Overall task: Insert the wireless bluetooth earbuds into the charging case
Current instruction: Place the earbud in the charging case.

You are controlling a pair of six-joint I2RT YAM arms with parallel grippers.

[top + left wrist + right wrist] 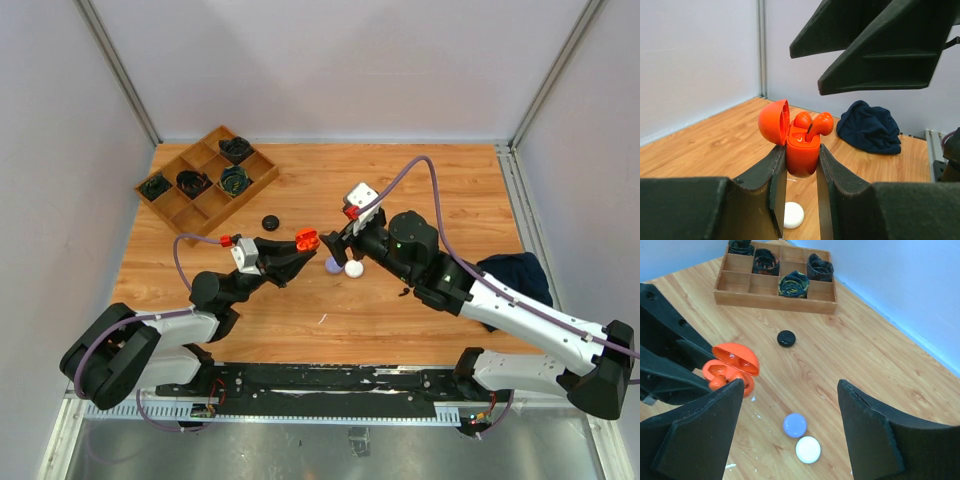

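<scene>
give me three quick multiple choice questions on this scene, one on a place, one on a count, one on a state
1. Where is the orange charging case?
A) in the wooden tray
B) on the dark cloth
C) between the fingers of the left gripper

2. How many closed round cases lie on the table?
A) three
B) one
C) five

3. How is the lid of the orange case?
A) shut
B) swung open
C) taken off and lying on the table

Answers:
1 C, the left wrist view shows both fingers pressed against its sides.
2 A, there is a black case, a purple case and a white case.
3 B, the lid stands tipped back at its hinge, with orange buds showing in the body.
</scene>
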